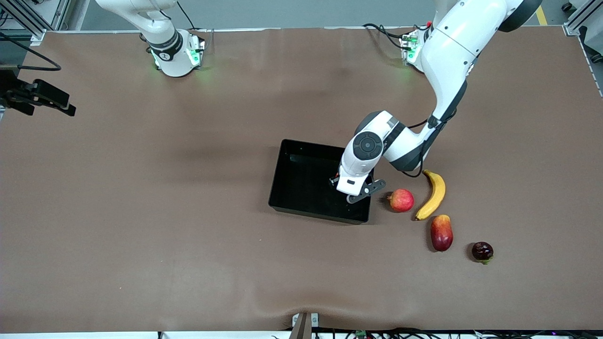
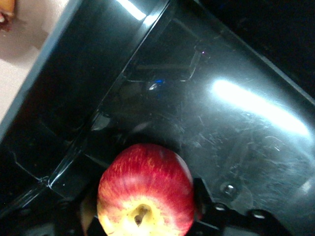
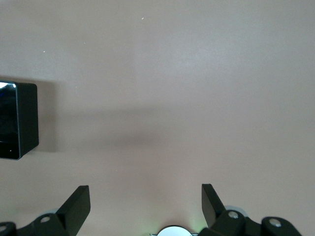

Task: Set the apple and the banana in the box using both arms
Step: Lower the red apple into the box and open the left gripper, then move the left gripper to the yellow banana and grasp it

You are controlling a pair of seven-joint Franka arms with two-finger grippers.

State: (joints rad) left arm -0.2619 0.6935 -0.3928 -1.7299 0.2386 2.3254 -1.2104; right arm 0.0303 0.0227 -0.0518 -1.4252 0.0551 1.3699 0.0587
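**Apple in the box, banana next in line**

The left pincer (image 2: pixel 147 223) sits low inside the box (image 1: pixel 301 160), the apple (image 2: pixel 146 191) between its fingers; whether it is gripped cannot be told. Just outside the box wall beside this pincer lies the pomegranate, and beyond it the banana (image 1: pixel 434 195), long axis running toward the bases. The right pincer (image 3: pixel 145 201) waits wide open and empty, well apart.

A robotics lab: two bench-mounted arms on a brown-covered table (image 1: pixel 141 212), aluminium framing (image 1: pixel 582 16), loose cables (image 1: pixel 386 30).
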